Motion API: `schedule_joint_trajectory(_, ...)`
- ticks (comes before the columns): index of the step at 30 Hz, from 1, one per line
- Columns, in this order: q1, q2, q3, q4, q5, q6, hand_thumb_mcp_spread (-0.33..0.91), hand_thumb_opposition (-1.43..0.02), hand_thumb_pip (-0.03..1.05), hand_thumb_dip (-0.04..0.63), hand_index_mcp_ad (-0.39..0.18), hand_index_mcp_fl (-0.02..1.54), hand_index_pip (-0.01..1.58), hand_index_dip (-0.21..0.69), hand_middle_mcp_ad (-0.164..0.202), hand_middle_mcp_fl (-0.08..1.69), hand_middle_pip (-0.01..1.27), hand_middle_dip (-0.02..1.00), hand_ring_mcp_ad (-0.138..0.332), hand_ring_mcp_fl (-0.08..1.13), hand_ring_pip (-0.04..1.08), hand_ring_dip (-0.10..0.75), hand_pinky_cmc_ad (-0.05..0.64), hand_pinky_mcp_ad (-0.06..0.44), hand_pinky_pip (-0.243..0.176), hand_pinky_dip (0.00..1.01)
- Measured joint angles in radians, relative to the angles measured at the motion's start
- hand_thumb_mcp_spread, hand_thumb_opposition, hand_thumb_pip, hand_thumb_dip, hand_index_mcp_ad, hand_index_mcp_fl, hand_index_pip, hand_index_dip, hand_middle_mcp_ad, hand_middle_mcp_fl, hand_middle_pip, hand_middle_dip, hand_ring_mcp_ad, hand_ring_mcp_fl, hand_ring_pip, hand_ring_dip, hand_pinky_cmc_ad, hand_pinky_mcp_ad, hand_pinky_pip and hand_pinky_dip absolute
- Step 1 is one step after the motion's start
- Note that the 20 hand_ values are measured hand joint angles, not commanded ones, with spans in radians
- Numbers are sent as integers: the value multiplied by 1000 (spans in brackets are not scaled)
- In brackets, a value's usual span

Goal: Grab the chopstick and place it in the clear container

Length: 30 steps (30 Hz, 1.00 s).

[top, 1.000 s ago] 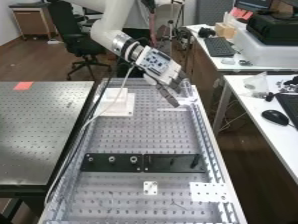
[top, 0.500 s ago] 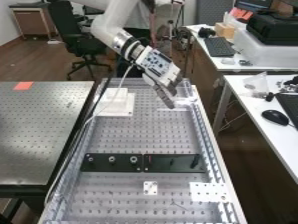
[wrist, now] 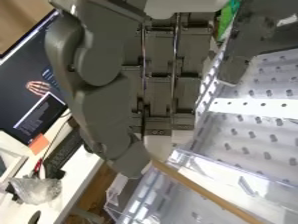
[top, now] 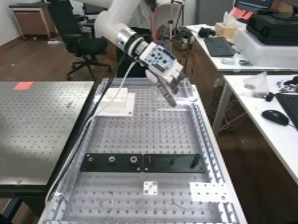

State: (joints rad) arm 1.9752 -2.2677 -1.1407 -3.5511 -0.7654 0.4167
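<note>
- Nearest on the perforated bench [top: 133, 137], here's a white drilled plate [top: 209, 192], with a small white square plate [top: 150, 188] beside it.
- Beyond those, two black bars [top: 112, 162] [top: 174, 169] lie end to end across the bench.
- Farther along, a stepped white block [top: 116, 104] sits toward the view's left, and over on the desk to the right there's a black mouse [top: 275, 117].
- Up at the far end, it's the hand [top: 159, 59], angled down over the bench's right side; whether it's open or closed, I can't tell.
- And the wrist view has the chopstick [wrist: 203, 189]! One end meets the hand, the rest slants across the clear container [wrist: 249, 182]; gripped or just touched, inside or above, can't say.
- Behind, the white arm [top: 113, 25] comes in from the upper left, and a black office chair [top: 86, 47] stands on the floor.
</note>
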Motion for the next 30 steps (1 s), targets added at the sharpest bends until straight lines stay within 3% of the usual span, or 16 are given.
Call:
schedule_joint_trajectory(3, 7, -10, 19, -20, 14, -10, 688, -1068, 490, 346, -2, 838, 1033, 141, 7, 1070, 552, 670, -24, 911, 89, 496, 354, 298, 103, 178)
schedule_joint_trajectory(19, 15, -67, 78, -126, 4, 38, 681, -1082, 494, 346, -5, 883, 1018, 145, 3, 1068, 557, 667, -21, 927, 87, 494, 356, 298, 103, 201)
schedule_joint_trajectory(30, 16, -80, 94, -130, 1, 33, 663, -1100, 494, 346, -5, 918, 1004, 145, 7, 1075, 557, 656, -14, 934, 86, 490, 354, 297, 101, 229)
